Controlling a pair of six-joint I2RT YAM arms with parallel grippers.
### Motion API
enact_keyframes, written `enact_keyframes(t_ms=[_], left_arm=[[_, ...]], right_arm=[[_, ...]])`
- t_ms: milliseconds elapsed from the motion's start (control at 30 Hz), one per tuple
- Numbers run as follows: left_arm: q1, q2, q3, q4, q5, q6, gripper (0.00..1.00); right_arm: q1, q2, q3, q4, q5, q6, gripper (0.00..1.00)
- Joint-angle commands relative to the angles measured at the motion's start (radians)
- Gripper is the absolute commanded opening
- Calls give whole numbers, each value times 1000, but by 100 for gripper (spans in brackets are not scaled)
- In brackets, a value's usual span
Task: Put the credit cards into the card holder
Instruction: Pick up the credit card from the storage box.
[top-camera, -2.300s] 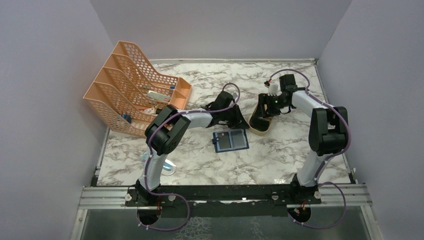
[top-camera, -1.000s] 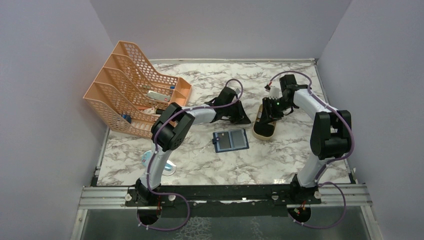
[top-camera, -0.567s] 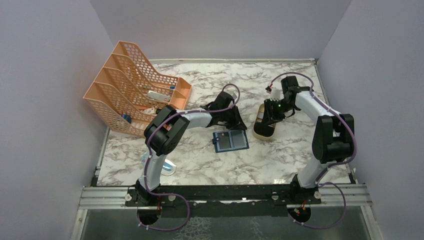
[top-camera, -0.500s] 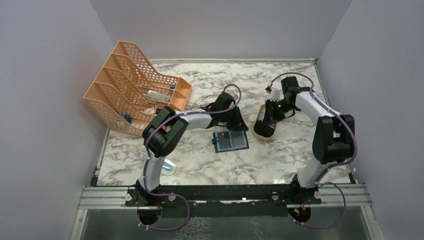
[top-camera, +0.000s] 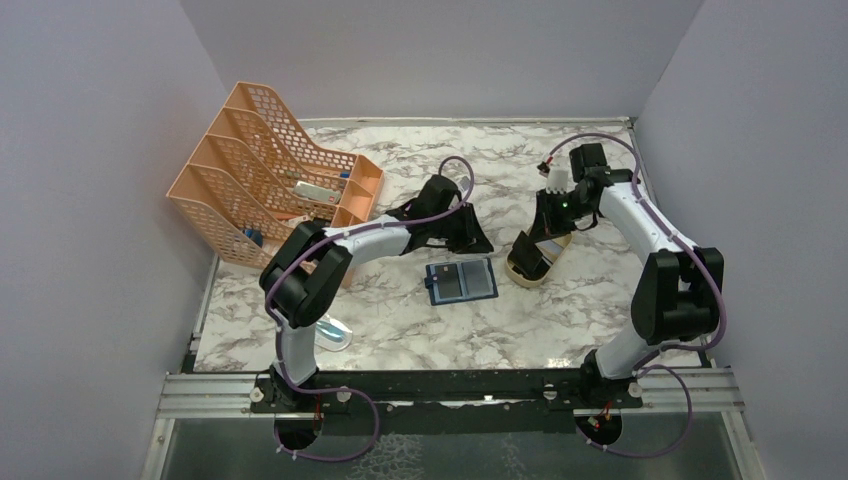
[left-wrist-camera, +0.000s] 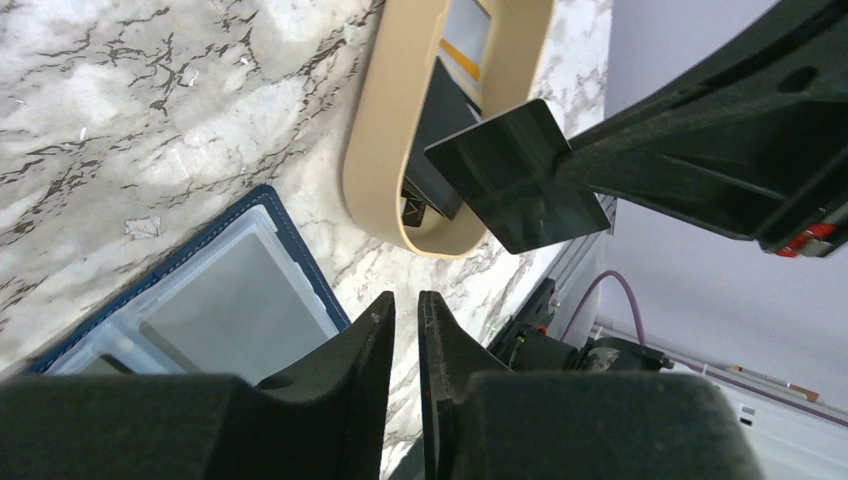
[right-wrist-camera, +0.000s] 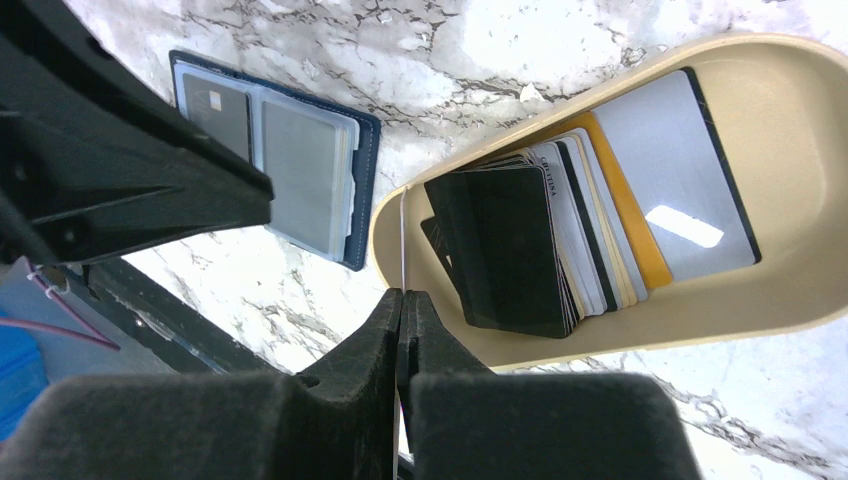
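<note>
The right claw (right-wrist-camera: 401, 300) is pinching a dark grey card (left-wrist-camera: 515, 175) by one edge, jaws closed flat on it, over the tan tray (right-wrist-camera: 700, 310). The other credit cards (right-wrist-camera: 590, 210) are lying fanned in that tray just beyond its tips: black, white, gold and silver. The card holder (right-wrist-camera: 300, 160), navy with clear pockets, is lying open flat just beside that claw and right under the left claw (left-wrist-camera: 405, 300), which is hanging narrowly parted and empty; one pocket is perhaps showing a dark card, though the view is dim.
</note>
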Motion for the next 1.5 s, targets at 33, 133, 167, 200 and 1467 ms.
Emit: enact_keyframes(t_ms=[33,133,167,200,1467], left_arm=[[39,-100,-31,-13,79,33,25],[44,-157,-61,2,131,12,31],[45,-174,-75,16,147,-4,36],[45,-203,-97,46,169,-32,41],[116,-388,-299,-81,26,25,0]], right_arm=[[12,-140,-9,96,8,171,1],[18,-216,-80,219,-86,286,1],[19,-241,-112,273,-126,332,1],[19,-263,-145,325,-160,378,1],[72,-470,-523,565,-108,669,41]])
